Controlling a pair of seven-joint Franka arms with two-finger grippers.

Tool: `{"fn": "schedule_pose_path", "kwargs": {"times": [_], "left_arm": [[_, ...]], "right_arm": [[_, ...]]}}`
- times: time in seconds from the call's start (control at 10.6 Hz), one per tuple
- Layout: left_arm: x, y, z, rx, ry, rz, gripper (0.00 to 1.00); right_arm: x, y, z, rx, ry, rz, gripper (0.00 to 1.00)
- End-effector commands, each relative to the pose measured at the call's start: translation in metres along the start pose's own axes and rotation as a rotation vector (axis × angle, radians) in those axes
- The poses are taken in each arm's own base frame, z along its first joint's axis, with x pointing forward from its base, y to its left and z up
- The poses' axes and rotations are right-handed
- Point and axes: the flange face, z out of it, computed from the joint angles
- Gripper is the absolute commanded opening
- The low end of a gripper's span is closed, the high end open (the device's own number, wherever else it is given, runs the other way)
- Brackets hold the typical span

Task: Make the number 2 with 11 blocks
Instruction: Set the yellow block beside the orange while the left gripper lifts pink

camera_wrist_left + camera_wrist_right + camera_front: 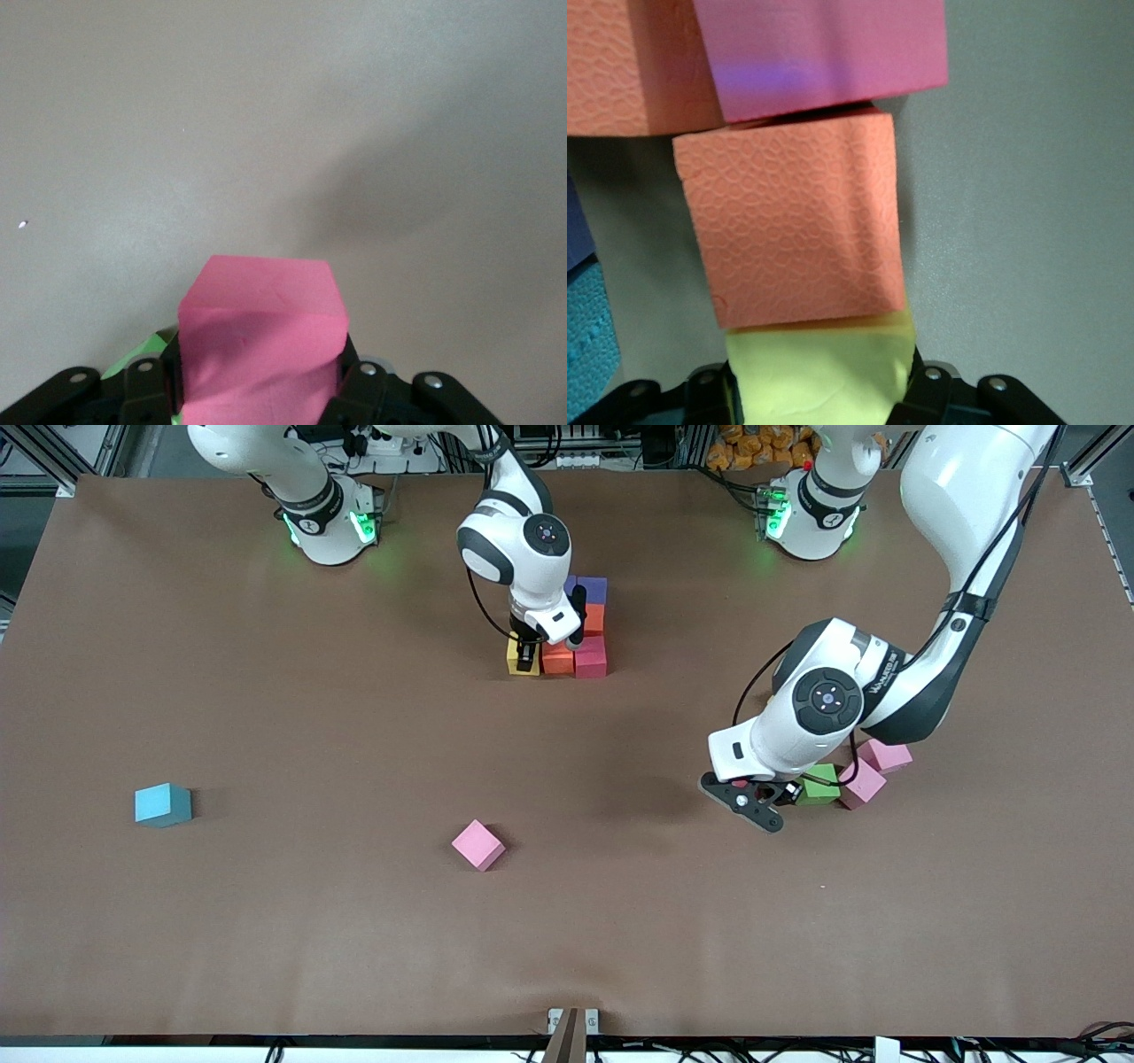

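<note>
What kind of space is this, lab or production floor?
Probably a robotics lab. Two Franka arms are bolted along one edge of a brown-covered table, aluminium framing and loose cables sit around their bases, and the only workpieces are foam blocks, not products.

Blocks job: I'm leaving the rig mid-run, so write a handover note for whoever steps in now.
Right gripper: shut on the yellow block, set at the figure's end beside an orange block.
Left gripper: shut on a reddish block, next to the green block.
Done: part of the figure, with the purple block farthest from the front camera.
Left: place the reddish, green and lone light blue block; pink is needed too.
</note>
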Motion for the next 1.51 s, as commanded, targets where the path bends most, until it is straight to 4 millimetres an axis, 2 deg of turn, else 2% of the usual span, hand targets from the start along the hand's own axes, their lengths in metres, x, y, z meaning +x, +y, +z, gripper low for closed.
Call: {"fn": "schedule_pose_path", "kwargs": {"times": [0.0,0.57,0.75,0.85,0.94,1.04,1.13,1.42], "left_arm": [[-0.002,0.001,-0.011,-0.012,-0.016,-0.020,0.35],[-0.002,0.004,-0.011,-0.030,-0.015,-0.029,0.35],[-0.001,0.005,-0.010,-0.031,-0.016,-0.027,0.35],[-0.001,0.005,-0.010,-0.031,-0.016,-0.027,0.35],[-0.001,0.004,-0.010,-0.031,-0.016,-0.027,0.35],[-0.001,0.006,-0.010,-0.032,-0.016,-0.024,0.35],[-0.001,0.005,-0.009,-0.032,-0.016,-0.026,0.35],[0.000,0.010,-0.009,-0.034,-0.017,-0.033,0.34]], "right_arm": [[0.009,0.002,0.003,-0.008,0.001,0.000,0.53],[0.012,-0.005,0.005,-0.009,-0.005,-0.015,0.56],[0.012,-0.006,0.005,-0.009,-0.010,-0.020,0.68],[0.013,-0.009,0.005,-0.008,-0.014,-0.025,0.68],[0.013,-0.010,0.005,-0.007,-0.014,-0.026,0.73],[0.013,-0.010,0.005,-0.007,-0.014,-0.025,0.92],[0.013,-0.009,0.005,-0.008,-0.012,-0.022,1.00],[0.011,-0.005,0.000,-0.007,-0.008,-0.018,1.00]]}}
